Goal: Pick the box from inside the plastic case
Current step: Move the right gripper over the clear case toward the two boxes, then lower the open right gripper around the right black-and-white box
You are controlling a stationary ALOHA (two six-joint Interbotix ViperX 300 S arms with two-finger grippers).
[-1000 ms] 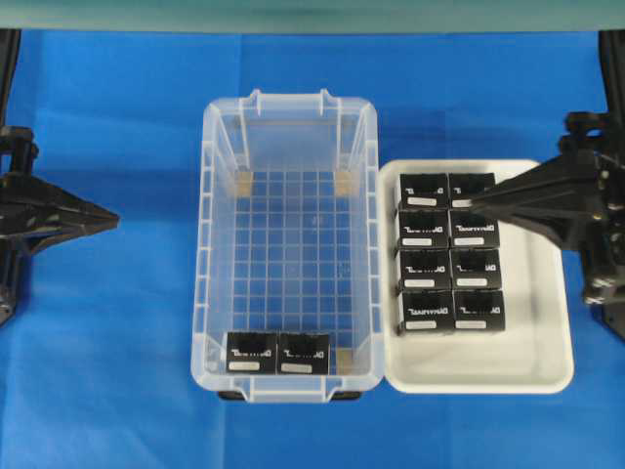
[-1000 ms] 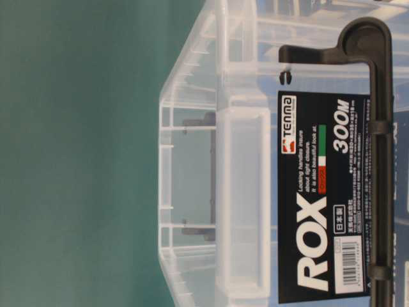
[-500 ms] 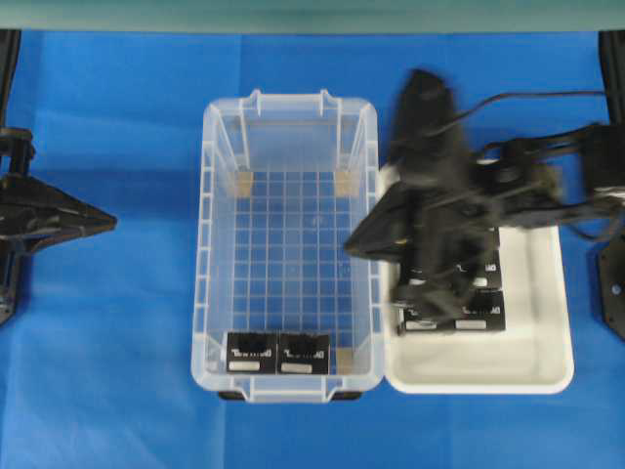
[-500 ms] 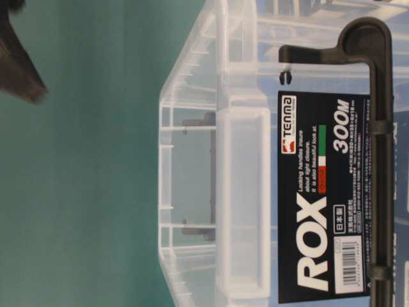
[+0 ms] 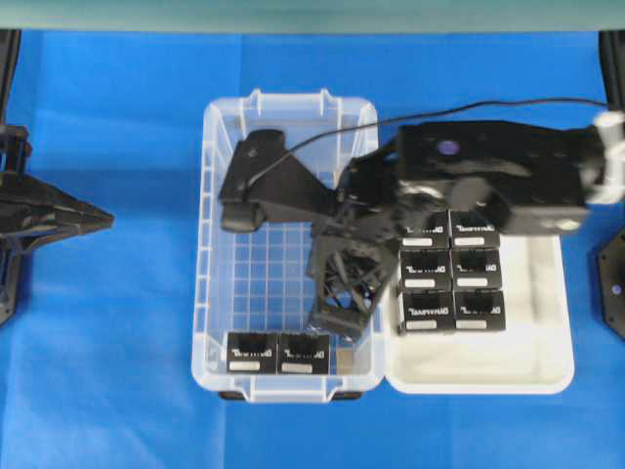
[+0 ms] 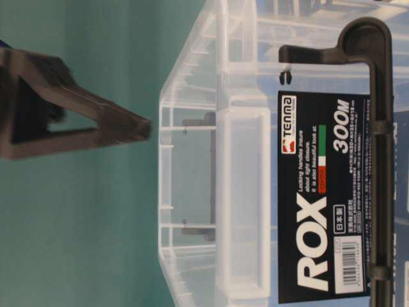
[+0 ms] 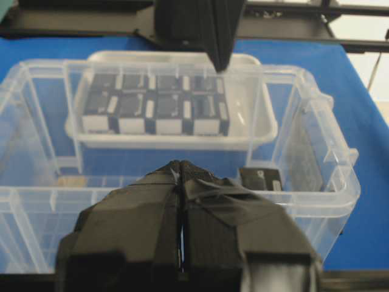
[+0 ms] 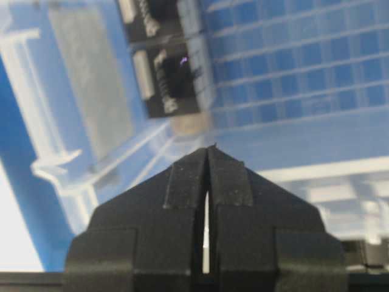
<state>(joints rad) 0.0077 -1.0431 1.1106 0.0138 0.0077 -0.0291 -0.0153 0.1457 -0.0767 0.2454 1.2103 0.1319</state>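
Two black boxes (image 5: 252,352) (image 5: 304,352) sit side by side against the near wall of the clear plastic case (image 5: 217,244). My right arm reaches across from the right, and my right gripper (image 5: 335,328) hangs shut over the case's right side, just above and right of those boxes. Nothing is between its fingers. In the right wrist view the shut gripper (image 8: 208,150) points at the nearer box (image 8: 173,85). My left gripper (image 5: 105,220) stays shut outside the case on the left, and its wrist view shows the closed gripper (image 7: 180,165), one box (image 7: 261,179) in the case and the boxes in the white tray.
A shallow white tray (image 5: 527,366) touches the case's right side and holds several identical black boxes (image 5: 451,274). Blue cloth (image 5: 107,371) covers the table. The right arm's body (image 5: 488,171) spans the tray's far end and the case rim.
My right arm has swung from above the white tray leftward over the plastic case, with its gripper staying shut. The left arm and all boxes have not moved.
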